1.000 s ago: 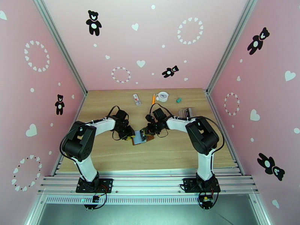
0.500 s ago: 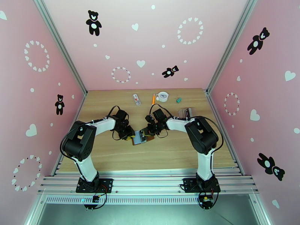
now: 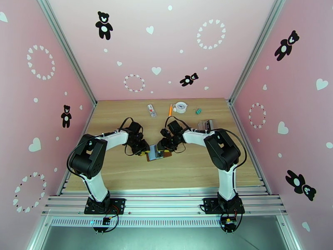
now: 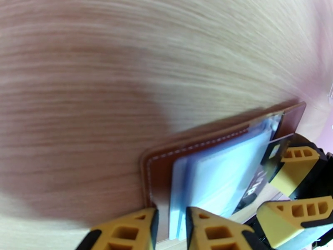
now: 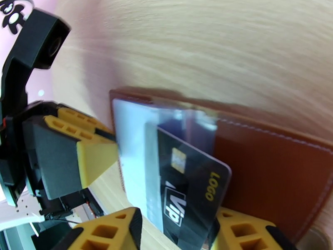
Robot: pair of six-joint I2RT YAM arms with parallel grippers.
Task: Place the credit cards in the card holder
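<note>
The top view was bright, evenly lit and sharp, its frame rails splayed by a wide lens, with soft shadows on the table (image 3: 125,171) beneath the arms. In the left wrist view the wood grain smeared under a broad dim shadow, and the left gripper (image 4: 171,230) was in focus. In the right wrist view glare whitened the plastic sleeves (image 5: 131,138) of the card holder (image 5: 270,171); the black card (image 5: 187,184) had legible print.
</note>
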